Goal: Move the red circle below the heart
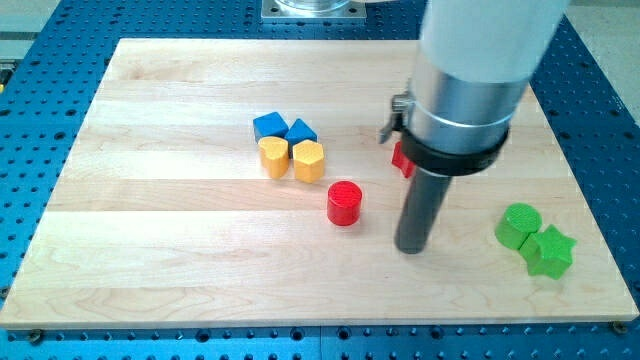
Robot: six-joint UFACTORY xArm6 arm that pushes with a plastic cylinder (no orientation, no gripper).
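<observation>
The red circle (344,203) is a short red cylinder near the board's middle. My tip (411,247) rests on the board to the right of it and a little lower, apart from it. A second red block (402,158) shows just a sliver behind the arm, up and to the right of the red circle; its shape is hidden, so I cannot tell whether it is the heart.
A cluster sits up-left of the red circle: a blue block (269,126), a blue block (300,131), a yellow block (273,157) and a yellow hexagon (308,160). A green circle (519,224) and green star (549,250) lie at the right. The wooden board (150,250) has blue table around it.
</observation>
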